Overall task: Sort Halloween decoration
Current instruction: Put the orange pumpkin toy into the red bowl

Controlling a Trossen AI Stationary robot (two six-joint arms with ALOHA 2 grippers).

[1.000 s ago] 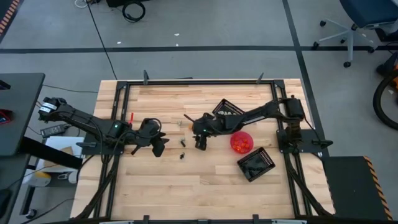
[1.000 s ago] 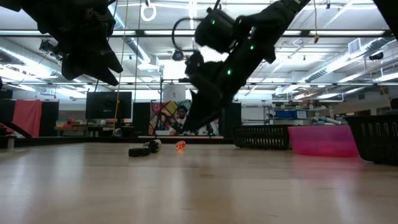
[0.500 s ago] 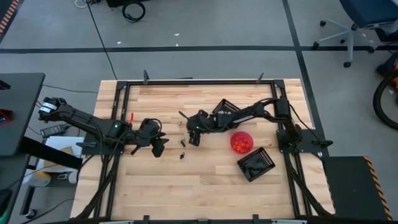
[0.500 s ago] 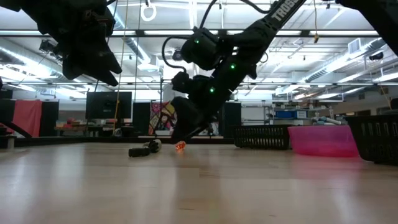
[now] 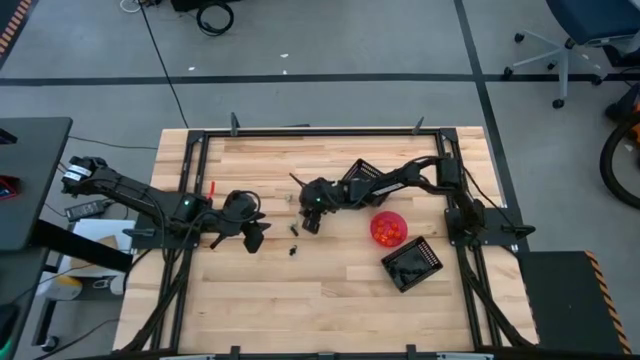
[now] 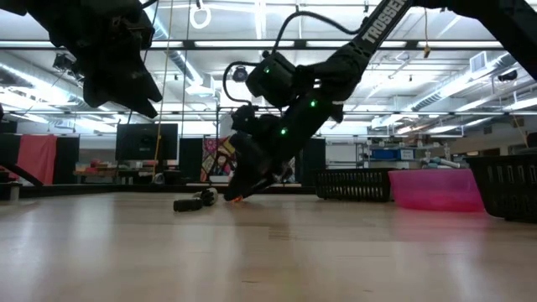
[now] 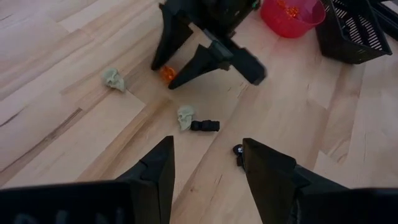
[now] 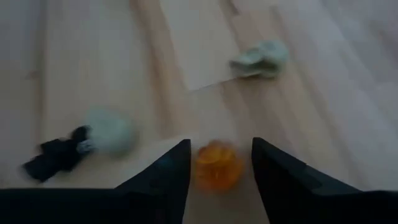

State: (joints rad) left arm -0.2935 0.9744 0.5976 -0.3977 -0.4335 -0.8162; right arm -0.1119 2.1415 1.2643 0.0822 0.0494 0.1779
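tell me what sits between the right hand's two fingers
A small orange trinket sits on the wood between the right hand fingers, not yet pinched; the right wrist view shows it, and the left wrist view too.

Left pincer (image 7: 208, 163) fingers apart above the worktop (image 7: 56, 56), right pincer (image 7: 176, 67) tips down astride an orange trinket (image 7: 166, 73), two pale skulls (image 7: 185, 117), black trinkets (image 7: 205, 126) nearby, pink bowl (image 7: 292, 15) beside black basket (image 7: 354, 34)

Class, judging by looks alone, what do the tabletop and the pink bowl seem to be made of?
Tabletop: probably wood, pale matte planks with visible grain and seams. Pink bowl: likely plastic, smooth and slightly see-through, since orange trinkets show inside it.
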